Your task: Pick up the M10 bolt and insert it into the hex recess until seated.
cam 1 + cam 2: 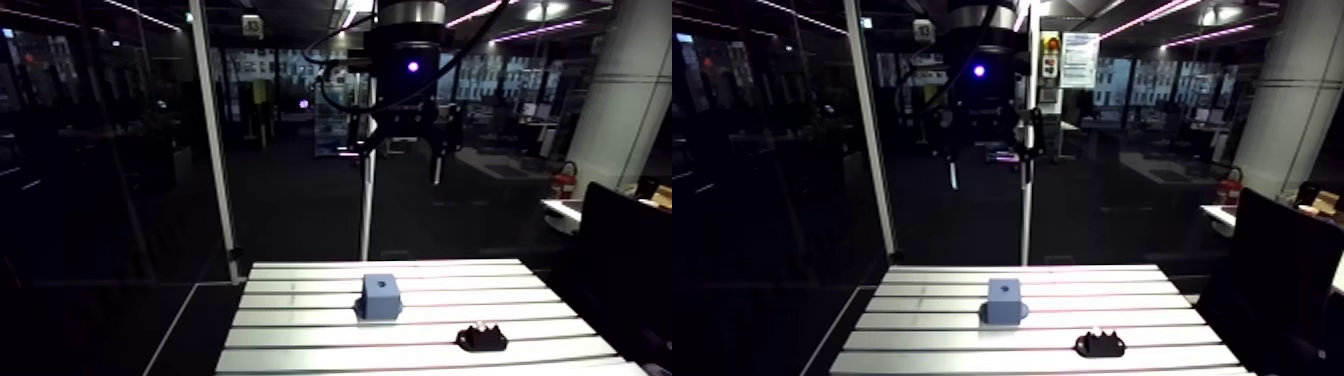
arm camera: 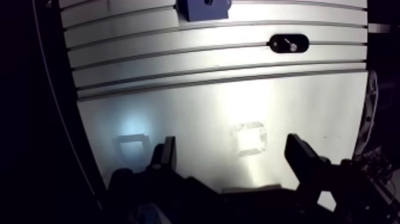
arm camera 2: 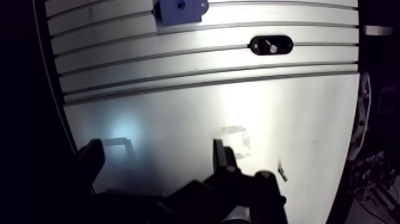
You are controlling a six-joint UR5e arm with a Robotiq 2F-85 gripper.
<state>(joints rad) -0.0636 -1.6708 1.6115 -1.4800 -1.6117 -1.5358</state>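
On the slotted aluminium table [image 2: 178, 107], blue block [image 2: 203, 7] beside black cradle [image 2: 301, 43] with bolt [image 2: 290, 43]; gripper [image 2: 231, 144] jaws spread, empty.

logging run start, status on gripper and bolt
Gripper open, empty, high over the table. Bolt in its black holder, untouched. Blue block stands apart from it, nothing between.
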